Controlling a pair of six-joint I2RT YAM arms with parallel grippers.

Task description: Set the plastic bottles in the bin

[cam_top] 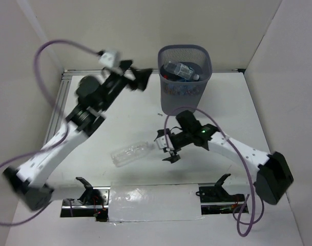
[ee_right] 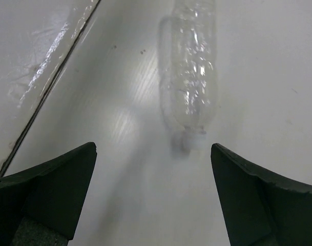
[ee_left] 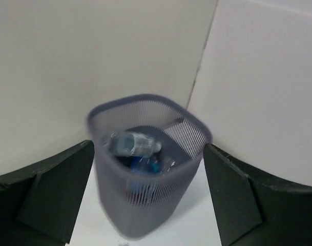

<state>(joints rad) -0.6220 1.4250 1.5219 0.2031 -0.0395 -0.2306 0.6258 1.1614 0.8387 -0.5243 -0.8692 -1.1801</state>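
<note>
Overhead view: one clear unlabelled bottle (cam_top: 131,152) lies on its side on the white worktop (cam_top: 120,118). Its cap (ee_right: 191,139) points toward the right pincer (cam_top: 165,148), which sits just beside it, spread wide w/ nothing in it. The left pincer (cam_top: 140,79) hovers near the bin (cam_top: 168,92), also spread wide and empty, motion-blurred.

Step in hand, prob.: right arm picks up that bottle. To do it well, advance past the cap, straddle the wider body across its width, and close gently; thin plastic likely squashes or rolls.

Count: 1 bin; 1 bottle on worktop; at least 2 bottles (ee_left: 131,143) in the bin, one blue-labelled on top. Any beneath can't be told.
</note>
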